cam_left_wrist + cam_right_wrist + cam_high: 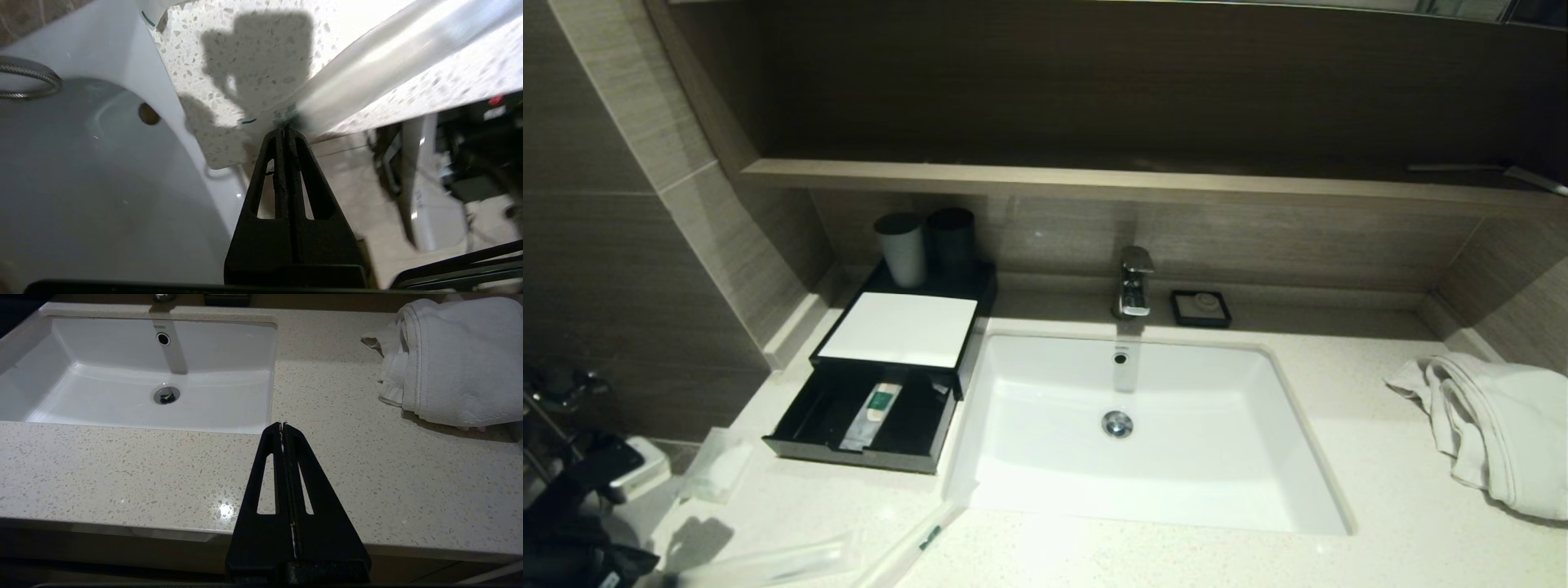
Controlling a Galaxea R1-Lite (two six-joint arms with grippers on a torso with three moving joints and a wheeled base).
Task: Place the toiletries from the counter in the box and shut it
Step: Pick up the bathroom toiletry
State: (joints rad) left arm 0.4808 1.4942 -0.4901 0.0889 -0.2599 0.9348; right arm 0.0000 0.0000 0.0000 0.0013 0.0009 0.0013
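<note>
With my left gripper [284, 130] clenched on a long sachet's [392, 53] end at the counter's [261, 61] front-left corner, I'd lift it clear, then lay it lengthwise in the box's [907, 331] open drawer [862, 416].

A hotel-style bathroom under dim light: brown wood-grain wall panels [621, 269] fill the left and back of the frame, with a long wooden shelf [1094, 181] running across the upper half. A chrome faucet [1134, 282] stands at centre, and a white towel [1494, 425] lies crumpled at the right edge.
</note>
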